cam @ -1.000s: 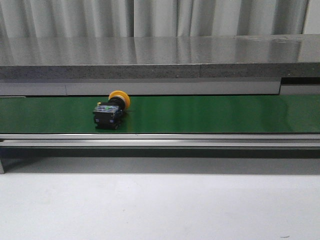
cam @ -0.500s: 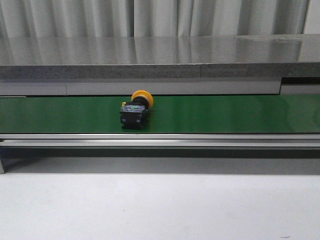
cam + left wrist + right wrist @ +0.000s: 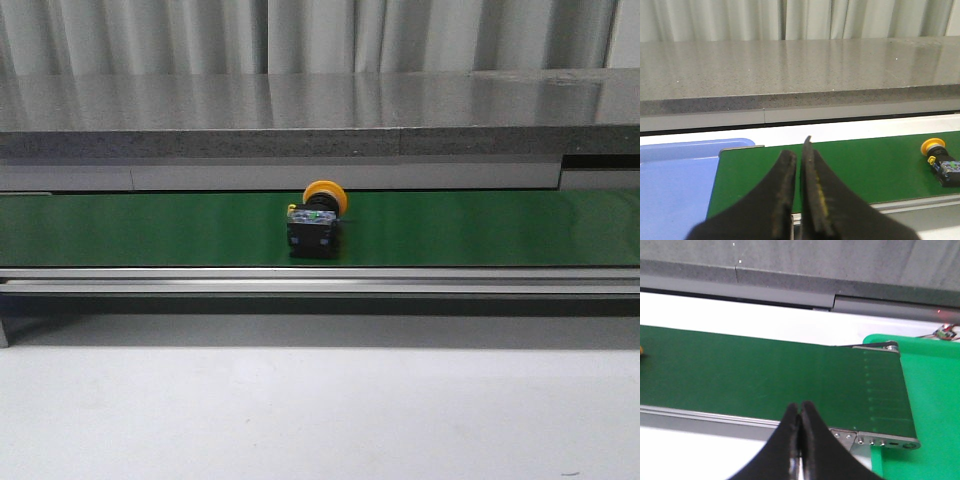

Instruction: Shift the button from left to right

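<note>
Both arms hang above the near edge of the green conveyor belt, neither touching anything; the left gripper points across the belt's left end with its two dark, tapered fingers pressed together, empty, and the right gripper is posed the same way over the belt's right end, its black fingers shut on nothing. The belt is a long, flat, matte green strip in a brushed metal frame, running left to right in front of a speckled grey stone-like counter with a glossy top; pale pleated curtains hang behind. At the belt's left end lies a smooth blue tray; at its right end, a bright green tray butts against the roller.

The button lies on its side near the middle of the belt's length — well apart from both grippers; its round yellow-orange cap faces the counter, and its dark, blocky body, with tiny green and blue marks on top, faces the near rail.
</note>
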Tool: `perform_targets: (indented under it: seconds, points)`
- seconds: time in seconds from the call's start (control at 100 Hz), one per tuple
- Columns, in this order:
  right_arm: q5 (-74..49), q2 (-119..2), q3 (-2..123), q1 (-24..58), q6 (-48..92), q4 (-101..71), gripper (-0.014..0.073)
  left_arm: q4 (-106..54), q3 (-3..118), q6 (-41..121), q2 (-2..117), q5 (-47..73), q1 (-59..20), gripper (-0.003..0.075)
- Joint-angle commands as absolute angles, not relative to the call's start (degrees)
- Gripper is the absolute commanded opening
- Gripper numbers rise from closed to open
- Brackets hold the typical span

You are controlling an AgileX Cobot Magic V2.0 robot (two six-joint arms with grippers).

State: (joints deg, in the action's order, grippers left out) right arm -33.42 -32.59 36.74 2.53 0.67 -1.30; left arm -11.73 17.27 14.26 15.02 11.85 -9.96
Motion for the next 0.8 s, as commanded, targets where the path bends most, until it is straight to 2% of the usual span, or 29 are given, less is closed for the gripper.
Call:
perform_targets:
  seconds: [0.0,0.26,0.53,0.65,0.72,0.79]
  points:
    - [-33.18,-39.00,42.76,2.68,0.69,-2.01,-0.0069,-12.24,18.95,14.03,15.63,6.84,-10.42,0.0005]
    - [-35.38,-53.73,49.93,2.68,0.69,-5.79,-0.0069,-12.24,18.95,14.03,15.63,6.84,-10.42,0.0005]
    - [-37.15,-58.64,50.18,2.68,0.69,-6.74,-0.0050,-12.24,18.95,14.03,15.63,6.84,-10.42,0.0005]
    - [-37.14,-58.66,50.18,2.68,0.69,-6.74,0.0063,-12.24,18.95,14.03,15.63,6.84,-10.42,0.0005]
    - [-37.14,-58.66,50.18,2.68,0.69,-6.80,0.0178,-12.24,18.95,14.03,15.63,6.84,-10.42,0.0005]
    - [-37.08,-58.66,50.18,2.68,0.69,-7.12,0.0331,-12.24,18.95,14.03,15.63,6.84,-10.42,0.0005]
